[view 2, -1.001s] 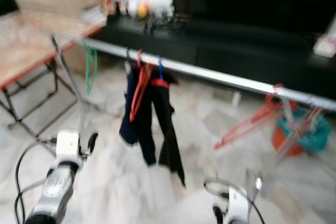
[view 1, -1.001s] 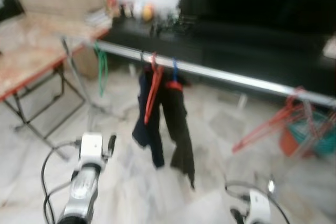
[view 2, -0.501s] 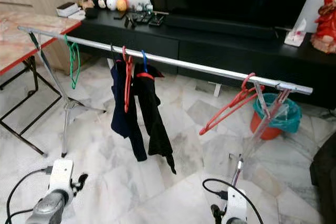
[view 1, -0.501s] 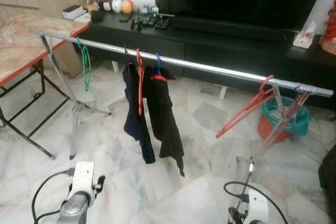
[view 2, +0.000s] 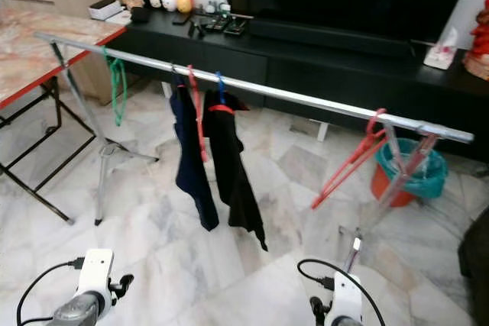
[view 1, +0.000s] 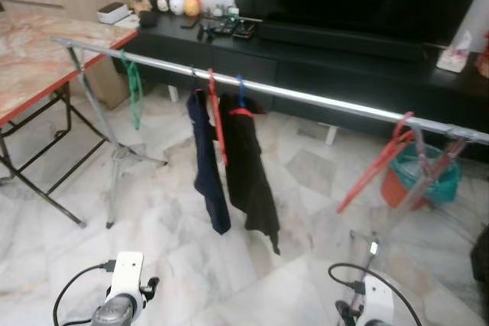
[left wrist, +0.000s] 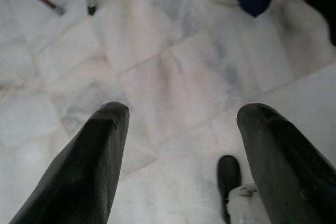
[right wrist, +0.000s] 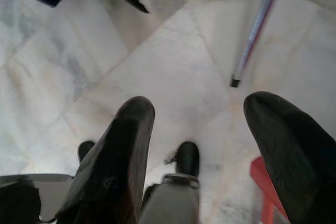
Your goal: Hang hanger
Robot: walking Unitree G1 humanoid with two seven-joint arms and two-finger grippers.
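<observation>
A long silver rail on tripod legs crosses the room. On it hang a green hanger, a red hanger and a blue hanger with dark garments, and a bare red hanger tilted near the right end. My left arm and right arm sit low, short of the rail. Over the marble floor, the left gripper and the right gripper both stand open with nothing in them. A red edge shows beside the right finger; I cannot tell what it is.
A marble-topped folding table stands at the left. A black TV cabinet runs behind the rail. An orange bin with a teal bag sits under the rail's right end. The rail's tripod foot is close to my right gripper.
The blur of a second ago has gone and the camera has shifted a little. My left arm sits lower in the picture than a second ago. The bare red hanger hangs steeper.
</observation>
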